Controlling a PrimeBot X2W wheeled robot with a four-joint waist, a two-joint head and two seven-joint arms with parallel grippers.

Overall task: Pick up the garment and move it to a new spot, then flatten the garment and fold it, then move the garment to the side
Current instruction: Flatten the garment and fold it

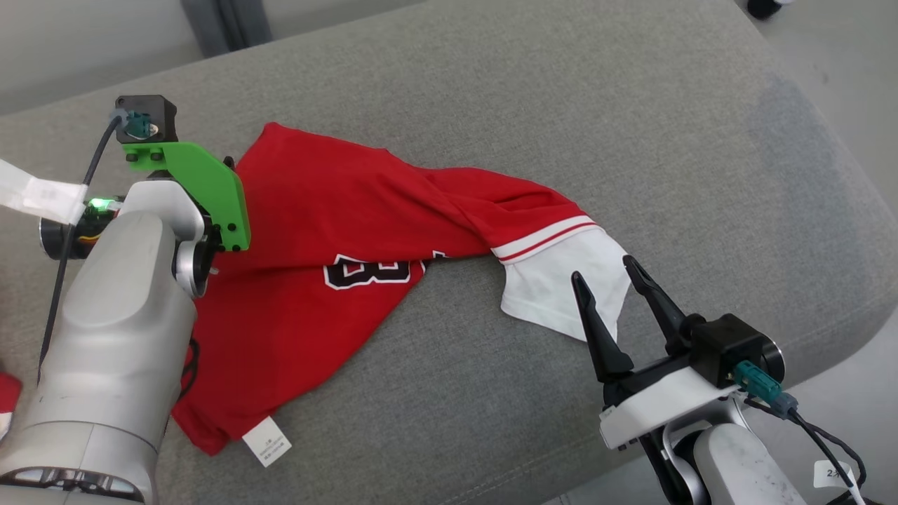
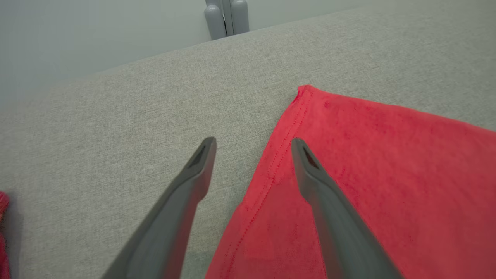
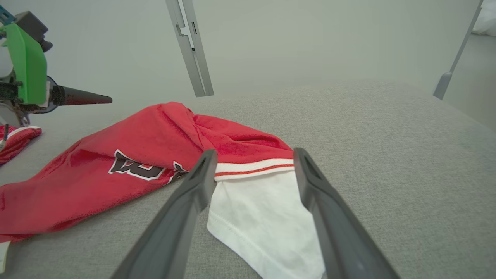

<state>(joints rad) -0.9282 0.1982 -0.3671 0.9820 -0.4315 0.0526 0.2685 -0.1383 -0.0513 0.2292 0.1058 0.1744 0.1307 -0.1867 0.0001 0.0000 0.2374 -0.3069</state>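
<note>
Currently: red shirt (image 1: 316,210) lies crumpled on grey cushion (image 1: 533,91), white sleeve (image 1: 554,287) trailing toward right arm. Left gripper (image 2: 254,146) jaws wide apart, straddling shirt hem (one finger over fabric, other over cushion). Right gripper (image 1: 600,270) jaws wide apart above white sleeve, holding nothing.

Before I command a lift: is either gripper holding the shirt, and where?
Neither: left gripper open at the red hem, right gripper open over the white sleeve.

Grey fabric cushion (image 1: 491,91) spans frame. Red garment (image 1: 337,210) lies rumpled on it, centre-left; white sleeve (image 1: 554,287) centre-right; white label (image 1: 266,440) lower left.
</note>
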